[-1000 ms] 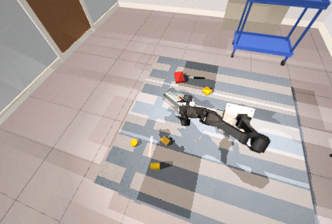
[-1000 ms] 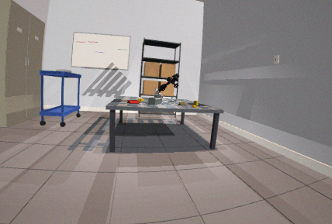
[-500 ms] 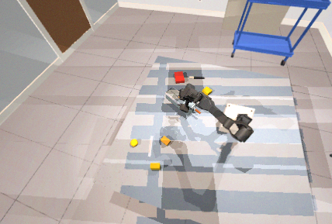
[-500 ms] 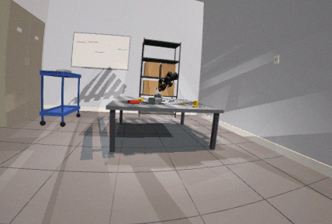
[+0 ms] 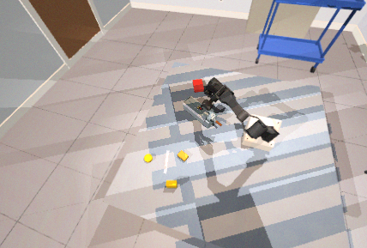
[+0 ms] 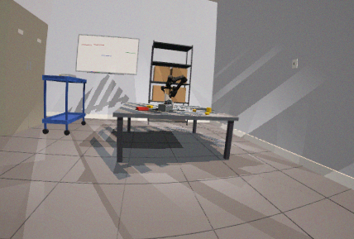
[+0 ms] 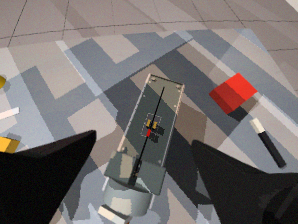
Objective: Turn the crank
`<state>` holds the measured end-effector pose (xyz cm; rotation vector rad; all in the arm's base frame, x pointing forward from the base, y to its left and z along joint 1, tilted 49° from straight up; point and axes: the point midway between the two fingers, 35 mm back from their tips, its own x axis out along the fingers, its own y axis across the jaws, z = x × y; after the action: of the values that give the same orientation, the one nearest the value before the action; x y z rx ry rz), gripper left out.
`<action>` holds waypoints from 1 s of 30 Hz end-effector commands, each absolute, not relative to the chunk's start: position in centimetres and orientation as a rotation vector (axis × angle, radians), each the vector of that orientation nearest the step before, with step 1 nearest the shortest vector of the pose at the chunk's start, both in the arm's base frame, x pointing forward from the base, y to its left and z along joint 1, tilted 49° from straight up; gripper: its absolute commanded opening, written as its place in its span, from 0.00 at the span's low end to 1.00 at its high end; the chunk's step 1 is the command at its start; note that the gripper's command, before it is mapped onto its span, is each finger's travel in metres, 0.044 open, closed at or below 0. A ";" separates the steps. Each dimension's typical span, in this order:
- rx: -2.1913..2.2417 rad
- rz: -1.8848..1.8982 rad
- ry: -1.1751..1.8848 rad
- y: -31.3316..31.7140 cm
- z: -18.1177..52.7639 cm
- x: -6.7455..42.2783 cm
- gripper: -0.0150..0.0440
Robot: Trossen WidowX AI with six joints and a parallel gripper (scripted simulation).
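The machine point(image 5: 195, 112) point(image 6: 165, 107) point(image 7: 170, 95) is a long grey tray with a slot and a rounded housing point(image 7: 127, 198) at one end. In the wrist view the slide's small red pointer point(image 7: 148, 133) is slightly nearer the housing than the two brass zero marks point(image 7: 154, 125), not level with them. An orange-brown handle point(image 5: 219, 123) shows beyond the housing in the top view; in the wrist view the crank is mostly cut off by the lower edge. My gripper point(image 7: 144, 137) is wide open and empty, above the machine, its fingers on either side of the tray in that view.
A red block point(image 5: 197, 85) point(image 6: 142, 108) point(image 7: 232, 93) and a black pen with a pale end point(image 7: 268, 142) lie beside the machine. Yellow pieces point(image 5: 147, 158) point(image 5: 183, 155) point(image 5: 171, 184) and a white strip point(image 5: 166, 162) point(image 7: 7, 113) lie on the other side. A blue cart point(image 5: 289, 49) point(image 6: 64, 118) stands away from the table.
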<state>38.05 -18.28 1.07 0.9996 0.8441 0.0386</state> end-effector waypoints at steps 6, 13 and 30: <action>1.071 0.043 0.857 -16.7 -2.0 38.2 1.00; 1.073 0.045 0.855 -14.0 -4.2 38.5 1.00; 1.073 0.045 0.855 -14.1 -4.2 38.5 1.00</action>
<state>38.51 -13.93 -4.16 1.0707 0.8538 0.0520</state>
